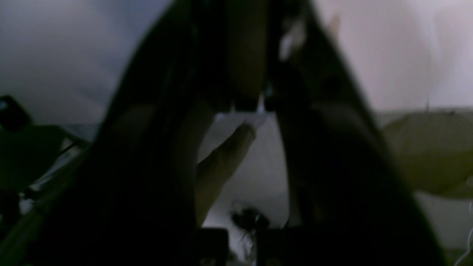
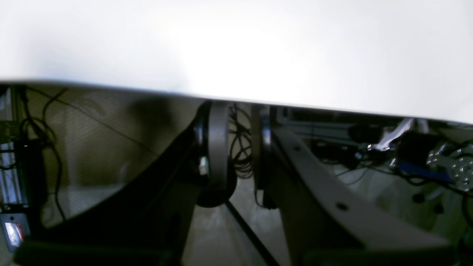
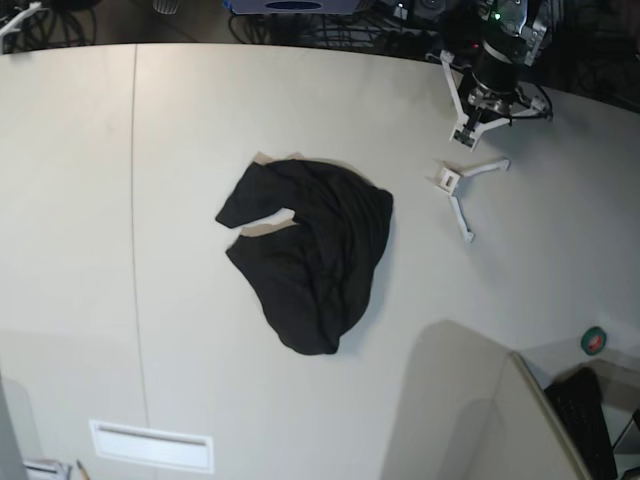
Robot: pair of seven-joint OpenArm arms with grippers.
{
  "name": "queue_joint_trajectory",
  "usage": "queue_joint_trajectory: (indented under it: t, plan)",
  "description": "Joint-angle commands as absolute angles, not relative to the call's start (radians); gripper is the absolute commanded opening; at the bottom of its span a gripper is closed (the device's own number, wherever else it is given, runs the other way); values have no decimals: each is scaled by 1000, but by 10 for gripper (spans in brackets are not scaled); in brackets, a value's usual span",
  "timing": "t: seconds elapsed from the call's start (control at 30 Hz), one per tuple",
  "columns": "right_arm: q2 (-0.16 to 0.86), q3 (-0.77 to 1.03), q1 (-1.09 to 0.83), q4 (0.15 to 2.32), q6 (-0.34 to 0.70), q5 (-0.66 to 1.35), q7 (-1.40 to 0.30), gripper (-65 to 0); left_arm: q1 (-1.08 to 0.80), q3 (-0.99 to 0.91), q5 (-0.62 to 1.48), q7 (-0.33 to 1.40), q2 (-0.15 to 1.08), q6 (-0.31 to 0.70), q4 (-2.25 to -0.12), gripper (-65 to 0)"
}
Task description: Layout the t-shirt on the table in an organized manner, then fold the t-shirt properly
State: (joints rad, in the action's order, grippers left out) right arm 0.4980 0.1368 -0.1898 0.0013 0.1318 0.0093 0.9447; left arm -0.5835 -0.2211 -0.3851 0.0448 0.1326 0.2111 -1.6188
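The t-shirt (image 3: 310, 250) lies in a crumpled black heap near the middle of the tabletop (image 3: 70, 200), just right of the thin seam line and touched by neither of my arms. A small white Y-shaped piece (image 3: 462, 190) sits to its right, apart from it. My left jaws (image 1: 247, 107) are closed with nothing between them. My right jaws (image 2: 240, 155) stand narrowly parted past the tabletop's edge, empty.

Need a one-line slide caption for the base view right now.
Crumpled black t-shirt lies unfolded mid-table, a white Y-shaped piece to its right; no gripper touches the cloth.
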Motion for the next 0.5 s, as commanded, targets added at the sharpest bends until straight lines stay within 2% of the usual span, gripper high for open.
queue_joint_trajectory:
  t: [0.0,0.27,0.47]
  plan:
    - [532,139,-128,0,122,31,1084,-536,-579,-223,-378,51,127,220,-1649,-650]
    - [532,137,-10,0,124,31,1032,-536,-467,-213,-423,177,93,259,-1695,-650]
    - [532,137,30,0,180,31,1030,-536,-444,-163,-423,206,97,259,-1710,-650]
